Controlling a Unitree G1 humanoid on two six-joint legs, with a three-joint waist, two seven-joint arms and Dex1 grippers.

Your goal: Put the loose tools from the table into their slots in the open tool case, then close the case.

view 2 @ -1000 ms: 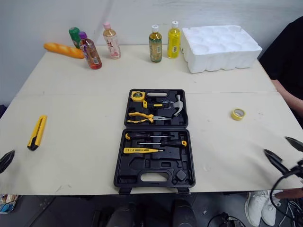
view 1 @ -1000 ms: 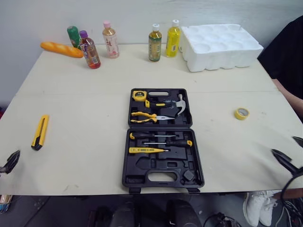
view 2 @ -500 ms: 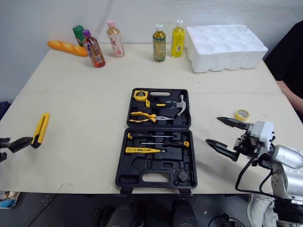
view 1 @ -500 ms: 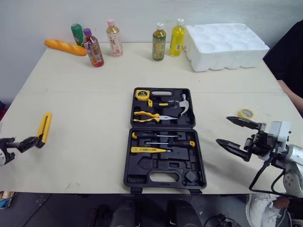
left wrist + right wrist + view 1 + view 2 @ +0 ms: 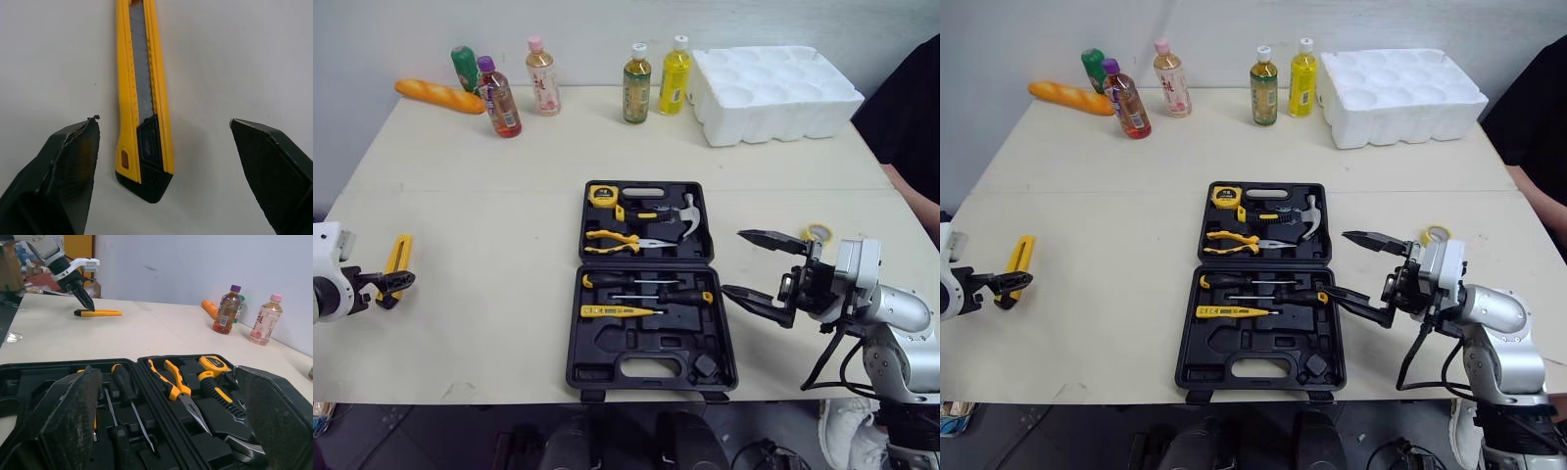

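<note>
Left end effector (image 5: 162, 120): fingers spread wide, low over the bench (image 5: 489, 196) near its left edge. It straddles the dark butt end of the yellow utility knife (image 5: 146, 63), with a gap on each side. The knife lies flat, well left of the tool case (image 5: 607, 343).

Case open at bench centre; pliers (image 5: 612, 242) and hammer (image 5: 683, 215) seated in the far half.

Right end effector (image 5: 734, 262): fingers wide apart, empty, just beside the case's right edge. Yellow tape roll (image 5: 819, 232) lies on the bench behind it.

Head pair overlooks table (image 5: 509, 196); right wrist faces tool case (image 5: 34, 374) closely.
</note>
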